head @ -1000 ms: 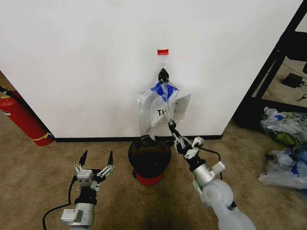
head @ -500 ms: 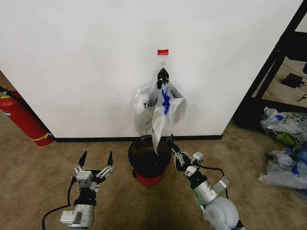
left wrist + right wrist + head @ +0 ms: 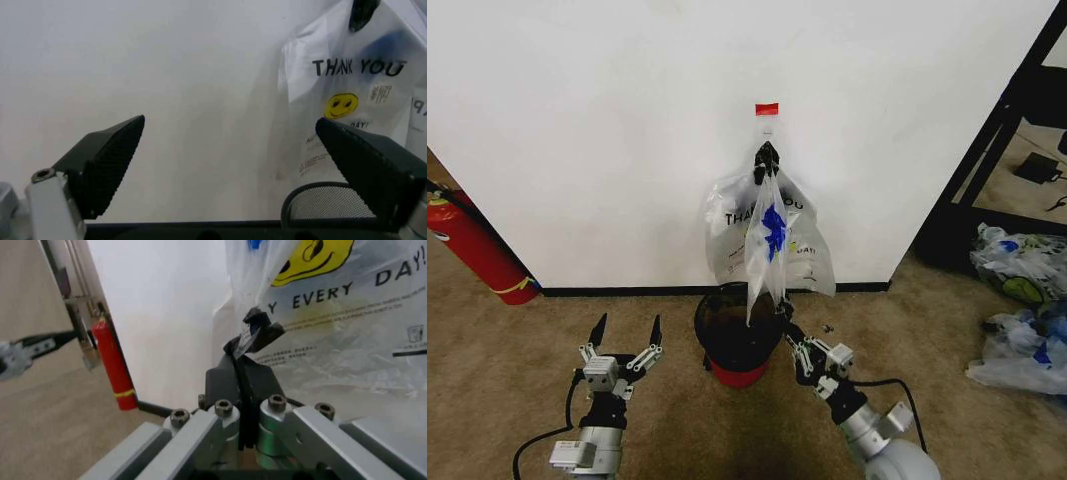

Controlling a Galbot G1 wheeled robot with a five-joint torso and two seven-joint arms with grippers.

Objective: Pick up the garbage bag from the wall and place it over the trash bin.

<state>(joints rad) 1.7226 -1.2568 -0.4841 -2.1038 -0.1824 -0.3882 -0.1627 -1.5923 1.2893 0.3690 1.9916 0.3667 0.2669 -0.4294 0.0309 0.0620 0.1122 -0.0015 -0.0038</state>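
Head view shows the right gripper [image 3: 785, 325] pinched onto the lower edge of the garbage bag [image 3: 767, 240], which hangs from the wall [image 3: 577, 120] hook above the trash bin [image 3: 735, 340], while the left gripper [image 3: 626, 333] waits spread wide.

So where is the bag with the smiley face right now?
In the head view the garbage bag hangs on the wall from the hook under the red tape, right above the trash bin. The right gripper is at its lower edge.
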